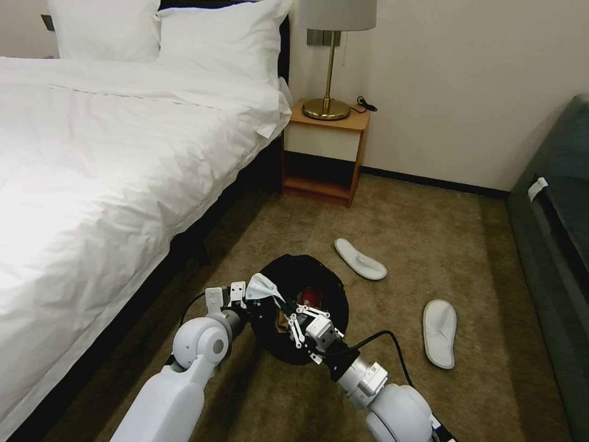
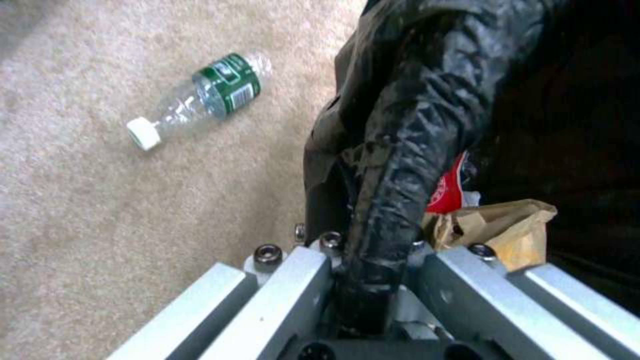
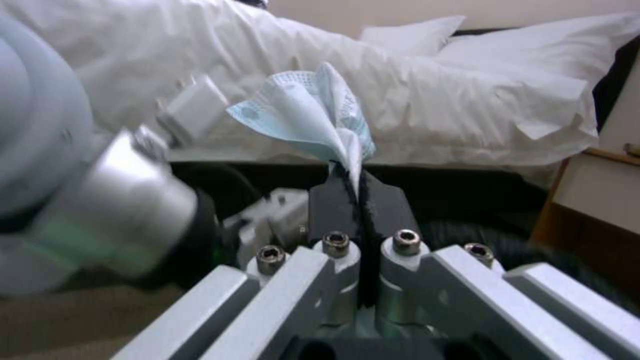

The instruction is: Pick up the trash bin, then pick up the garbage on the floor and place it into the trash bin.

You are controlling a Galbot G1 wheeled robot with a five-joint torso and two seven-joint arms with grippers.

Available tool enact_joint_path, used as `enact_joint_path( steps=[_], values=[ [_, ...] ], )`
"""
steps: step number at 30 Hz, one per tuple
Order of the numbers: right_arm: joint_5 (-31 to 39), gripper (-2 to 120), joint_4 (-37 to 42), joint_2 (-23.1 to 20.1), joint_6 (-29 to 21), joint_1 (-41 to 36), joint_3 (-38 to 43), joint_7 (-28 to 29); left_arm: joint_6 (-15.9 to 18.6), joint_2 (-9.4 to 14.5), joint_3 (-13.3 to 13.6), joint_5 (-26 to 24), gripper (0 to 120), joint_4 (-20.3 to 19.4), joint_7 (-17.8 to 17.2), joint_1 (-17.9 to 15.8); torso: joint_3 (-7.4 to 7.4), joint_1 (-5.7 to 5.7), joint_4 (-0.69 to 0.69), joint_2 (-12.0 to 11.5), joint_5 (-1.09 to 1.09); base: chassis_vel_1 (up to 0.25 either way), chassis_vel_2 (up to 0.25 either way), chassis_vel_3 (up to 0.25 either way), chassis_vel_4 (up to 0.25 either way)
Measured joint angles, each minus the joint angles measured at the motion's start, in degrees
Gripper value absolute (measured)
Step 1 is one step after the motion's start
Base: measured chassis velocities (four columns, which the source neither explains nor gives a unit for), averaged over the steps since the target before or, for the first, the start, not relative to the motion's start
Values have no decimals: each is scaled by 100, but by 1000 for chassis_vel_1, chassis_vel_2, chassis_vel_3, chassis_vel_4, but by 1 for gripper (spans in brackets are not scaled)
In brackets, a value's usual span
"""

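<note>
The trash bin [image 1: 319, 279], lined with a glossy black bag, hangs low over the carpet in front of me. My left gripper [image 1: 253, 312] [image 2: 373, 270] is shut on the bin's left rim [image 2: 413, 125]. Inside lie a brown paper bag [image 2: 507, 225] and a red-and-white wrapper [image 2: 448, 190]; something red [image 1: 311, 296] shows in the head view. My right gripper [image 1: 281, 305] [image 3: 360, 200] is shut on a crumpled pale-blue face mask, held over the bin's left edge beside the left wrist. A green-labelled bottle [image 2: 200, 100] lies on the carpet. Two white slippers [image 1: 360, 258] [image 1: 440, 332] lie right of the bin.
A bed [image 1: 92, 172] with white bedding runs along the left. A wooden nightstand [image 1: 325, 153] with a brass lamp [image 1: 328, 61] stands at the back wall. A dark sofa [image 1: 552, 258] lines the right side. Open carpet lies between bed and sofa.
</note>
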Motion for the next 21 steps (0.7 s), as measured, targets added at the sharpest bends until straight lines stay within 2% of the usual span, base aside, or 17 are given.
enact_joint_path(
  steps=[21],
  values=[
    [-64,0,-292,86,100,-25,236,-14,-19,108,-227,-4,0,-101,69,47,0,0,0,0,-1,0,0,0,0]
  ],
)
